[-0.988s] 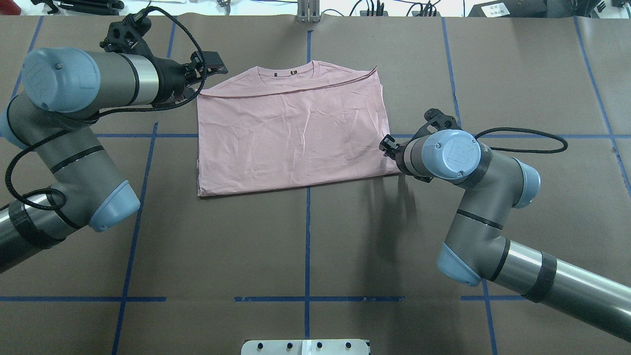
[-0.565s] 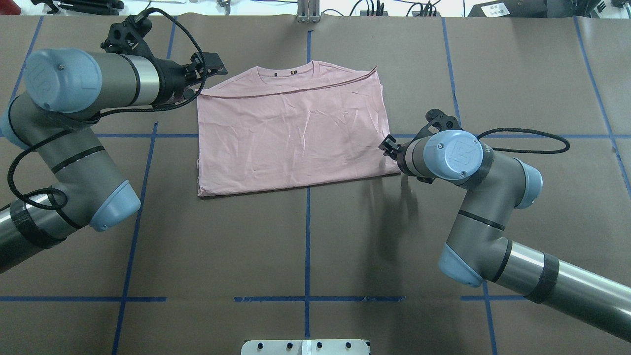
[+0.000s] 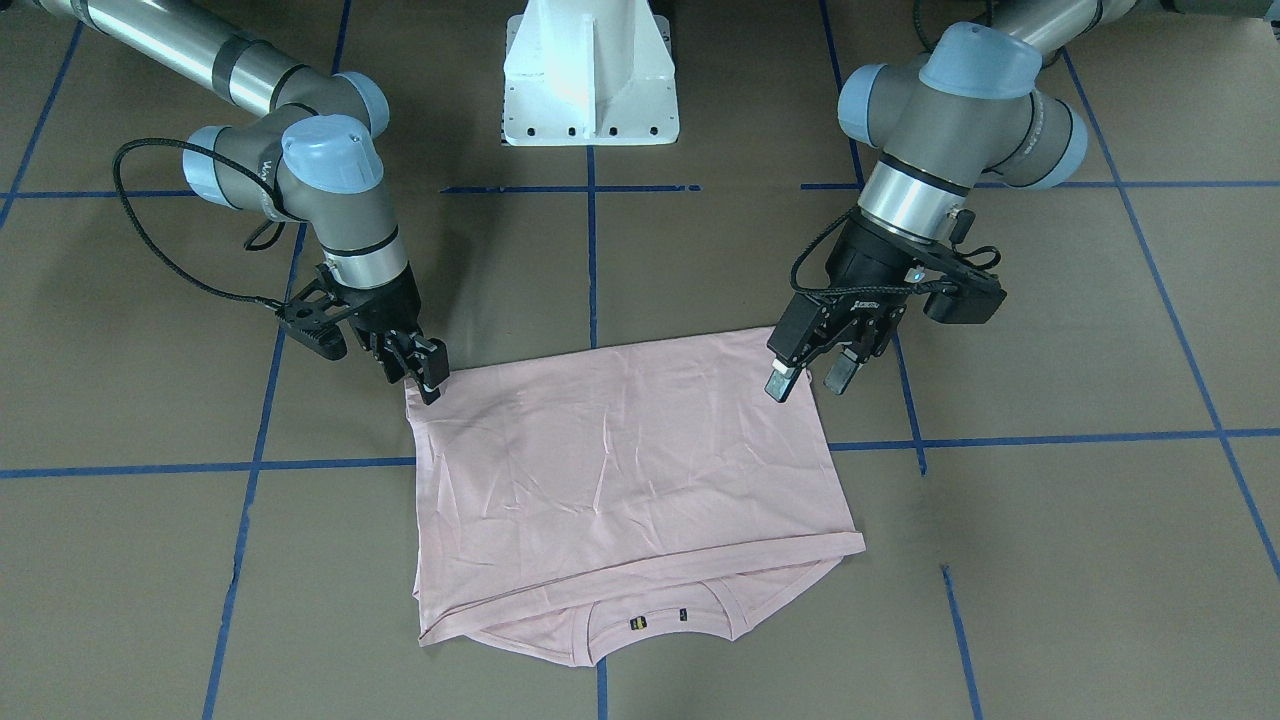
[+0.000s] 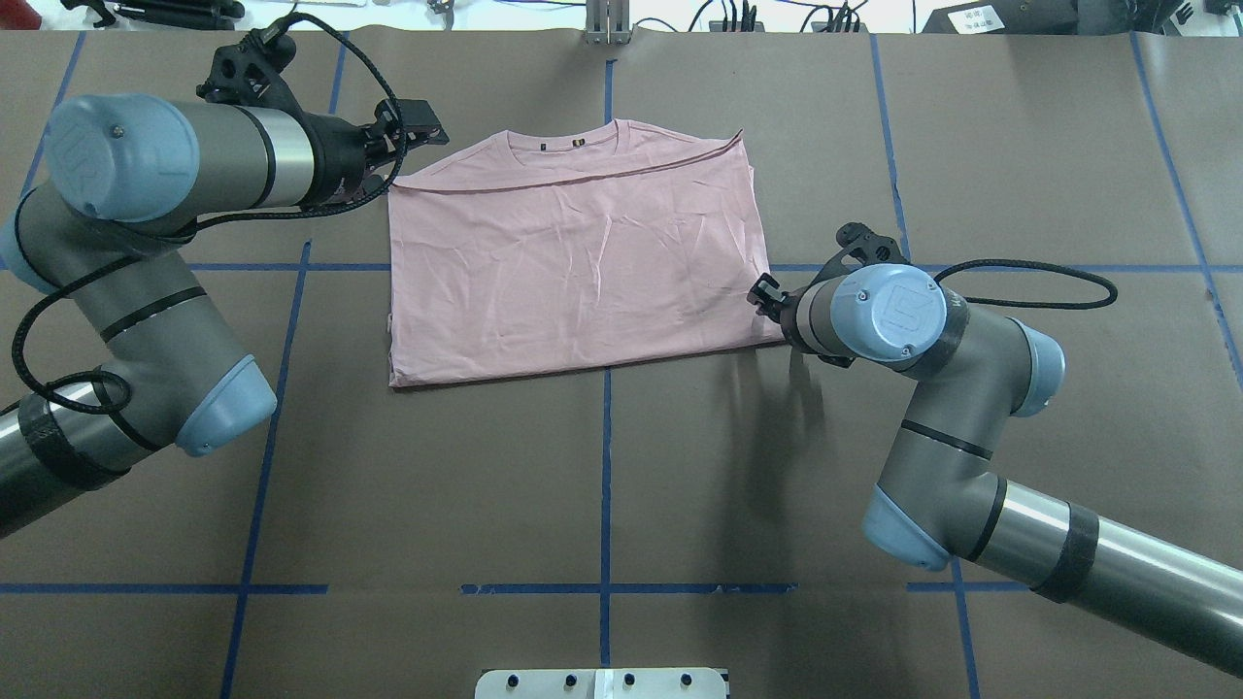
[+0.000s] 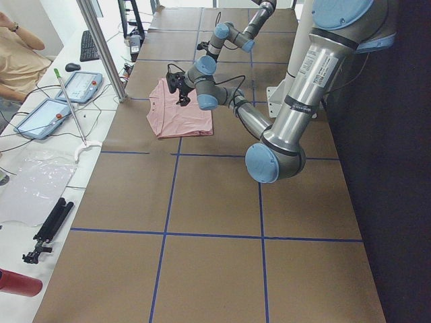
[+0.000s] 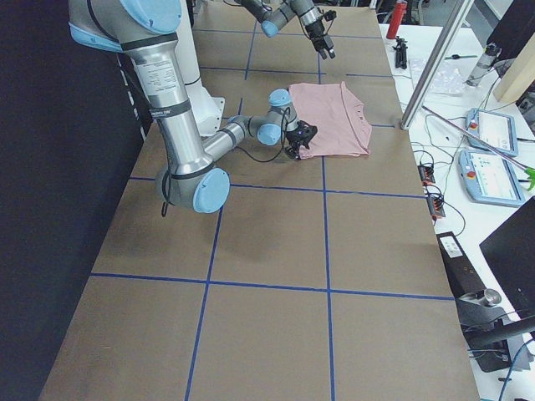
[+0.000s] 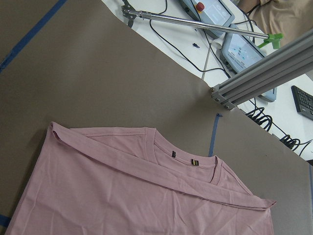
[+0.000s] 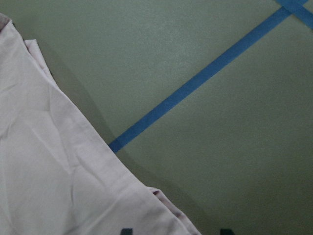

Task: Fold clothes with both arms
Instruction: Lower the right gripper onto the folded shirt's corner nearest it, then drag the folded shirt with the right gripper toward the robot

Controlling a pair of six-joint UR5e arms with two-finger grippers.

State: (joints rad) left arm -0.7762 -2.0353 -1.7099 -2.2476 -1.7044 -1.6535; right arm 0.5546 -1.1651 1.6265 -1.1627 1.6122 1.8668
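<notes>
Matte brown table [image 4: 777, 485] bears a creased pink T-shirt [image 4: 573, 262], folded rectangular

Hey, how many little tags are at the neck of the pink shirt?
2. A dark tag and a black-and-yellow tag sit side by side at the neckline of the T-shirt. More may be hidden under the folds.

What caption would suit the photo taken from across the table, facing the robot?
Folded pink T-shirt on the brown table, right gripper low at one corner, left gripper raised and open.
</notes>
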